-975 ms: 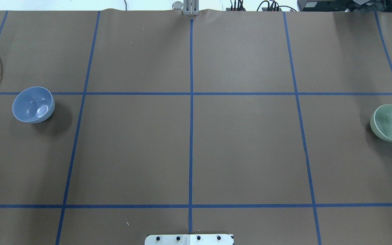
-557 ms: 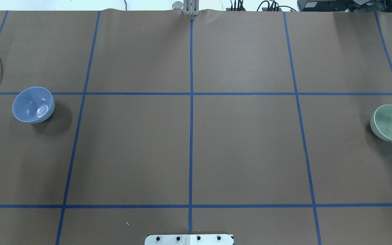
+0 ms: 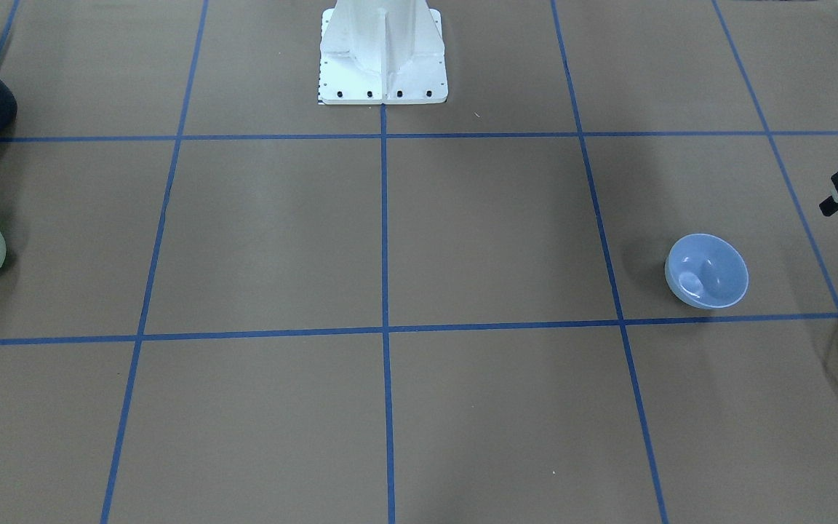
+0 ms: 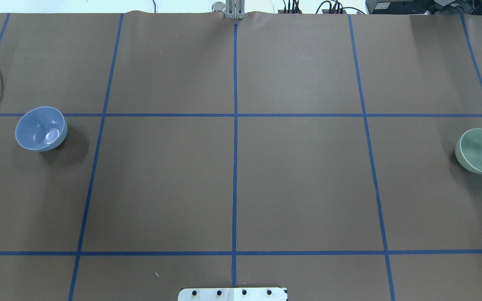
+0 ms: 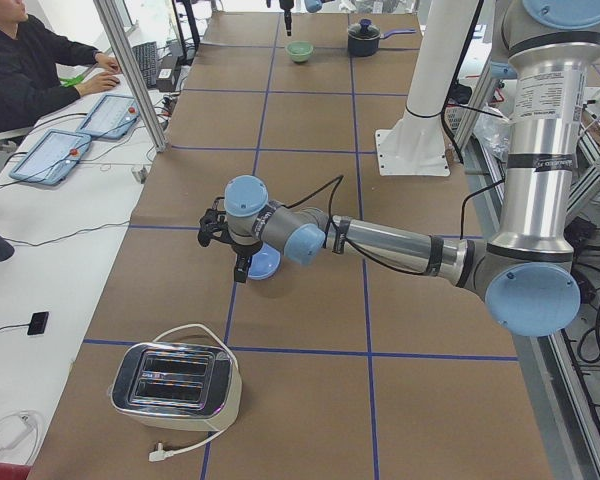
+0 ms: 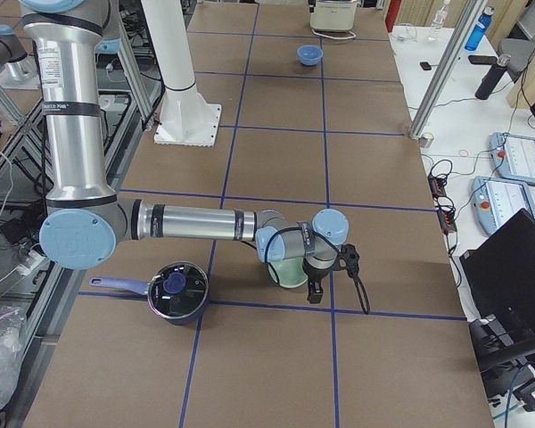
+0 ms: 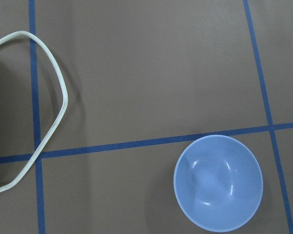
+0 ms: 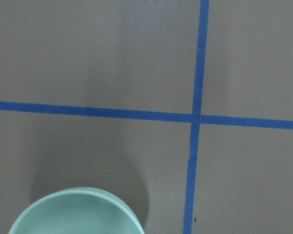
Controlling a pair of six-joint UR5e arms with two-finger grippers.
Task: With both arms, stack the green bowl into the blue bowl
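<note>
Overhead exterior: blue bowl [image 4: 41, 128] 9 o'clock, green bowl [image 4: 481, 151] 3. Approach step; next I grasp green. My left gripper [image 5: 238, 268] & right gripper [image 6: 314, 290]: both open.

The blue bowl [image 4: 40, 128] is sitting upright and empty at the far left of the overhead frame, around mid-height. The green bowl [image 4: 481, 151] is sitting upright and empty at the far right edge, well apart from it. I am stretching my left arm [image 5: 380, 240] out, and my left gripper [image 5: 242, 268] is hovering just beside the blue bowl. My right arm [image 6: 187, 223] is reaching out likewise, with my right gripper [image 6: 314, 287] hanging just beside the green bowl. Each pair of my fingers is parted.
</note>
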